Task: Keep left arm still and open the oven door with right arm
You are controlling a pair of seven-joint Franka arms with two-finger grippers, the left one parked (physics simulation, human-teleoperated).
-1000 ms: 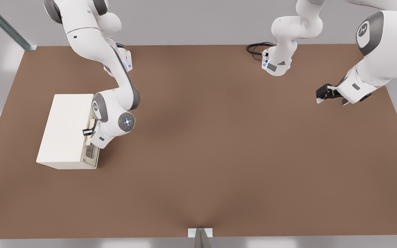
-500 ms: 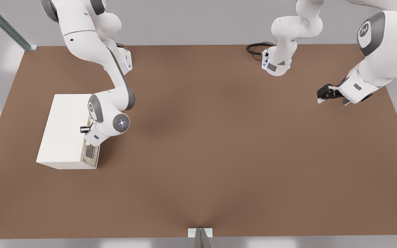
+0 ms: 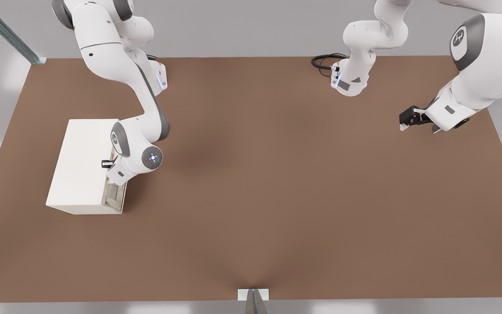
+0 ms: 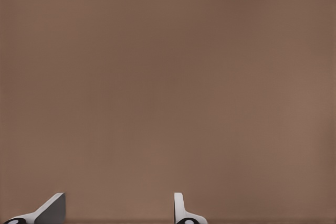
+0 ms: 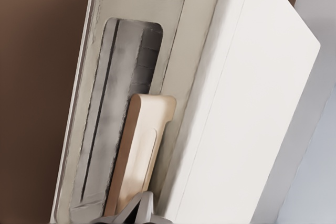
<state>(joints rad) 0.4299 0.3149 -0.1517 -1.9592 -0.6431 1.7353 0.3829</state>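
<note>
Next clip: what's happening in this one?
The right arm is reaching down to the oven at the front view's left side of the brown table. Its gripper sits at the door, right by the beige bar handle. The door looks shut against the oven, so opening has not begun.

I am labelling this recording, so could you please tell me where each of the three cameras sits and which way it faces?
Front view: high above, looking down on the brown table; shows the right arm, its gripper at the oven door, and the oven.
Left wrist view: faces bare table; only pale fingertips show.
Right wrist view: close on the oven door and handle.
Front and right wrist views share the oven.
</note>
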